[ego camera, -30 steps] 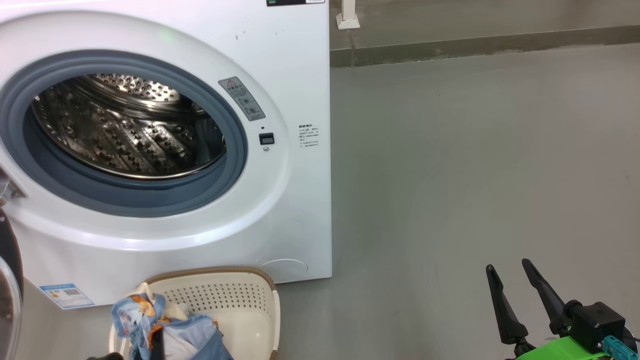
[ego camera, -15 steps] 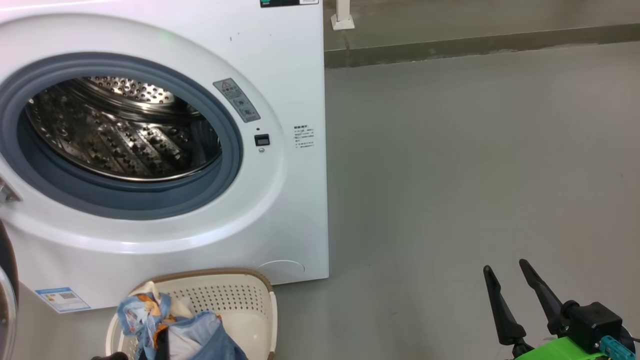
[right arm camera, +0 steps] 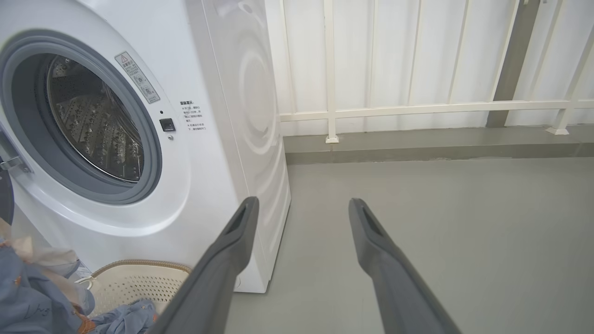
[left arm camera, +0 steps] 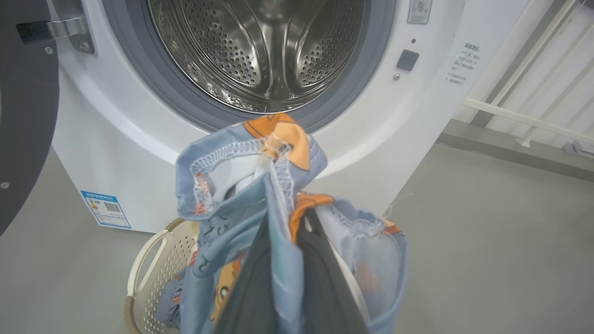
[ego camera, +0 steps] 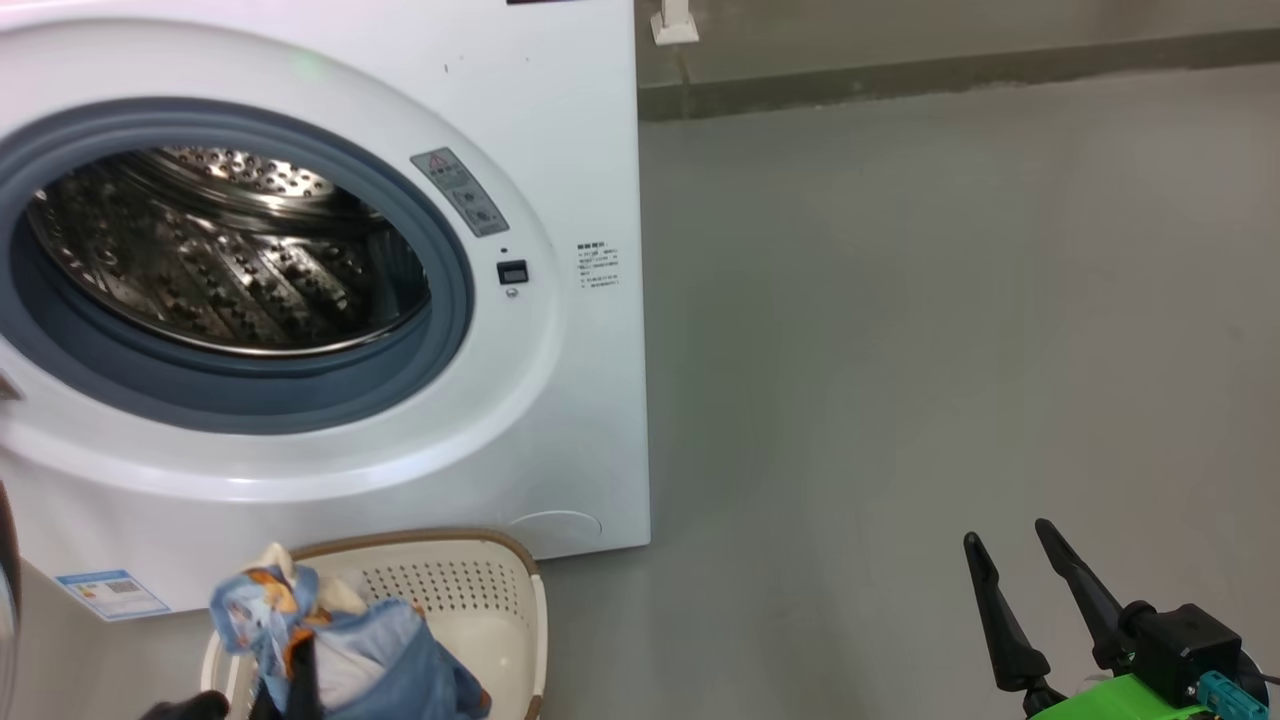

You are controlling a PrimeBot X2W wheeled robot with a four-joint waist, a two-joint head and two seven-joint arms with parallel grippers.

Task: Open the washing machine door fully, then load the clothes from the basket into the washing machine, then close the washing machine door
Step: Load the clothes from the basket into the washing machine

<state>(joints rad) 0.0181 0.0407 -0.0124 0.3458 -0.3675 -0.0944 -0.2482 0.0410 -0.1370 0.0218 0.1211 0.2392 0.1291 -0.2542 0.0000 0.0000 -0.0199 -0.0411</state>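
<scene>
The white washing machine point(ego camera: 560, 150) stands with its steel drum point(ego camera: 220, 260) exposed. Its black door point(left arm camera: 23, 116) hangs swung open at the left. Below the opening sits the cream basket point(ego camera: 470, 590), also visible in the right wrist view point(right arm camera: 134, 283). My left gripper point(left arm camera: 287, 218) is shut on a light blue garment with orange print point(left arm camera: 241, 185), which it holds lifted above the basket in front of the drum. The head view has that bundle point(ego camera: 350, 660) at the bottom. More blue fabric point(right arm camera: 130, 315) lies in the basket. My right gripper point(ego camera: 1008, 533) is open and holds nothing, off to the right over the floor.
Grey floor point(ego camera: 900, 350) stretches to the right of the machine. A low curb and a white railing point(right arm camera: 329, 93) run behind it. A blue label point(left arm camera: 105, 208) is on the machine's lower front.
The head camera has shifted slightly. The held garment has risen a little over the basket. The right gripper stays as it was.
</scene>
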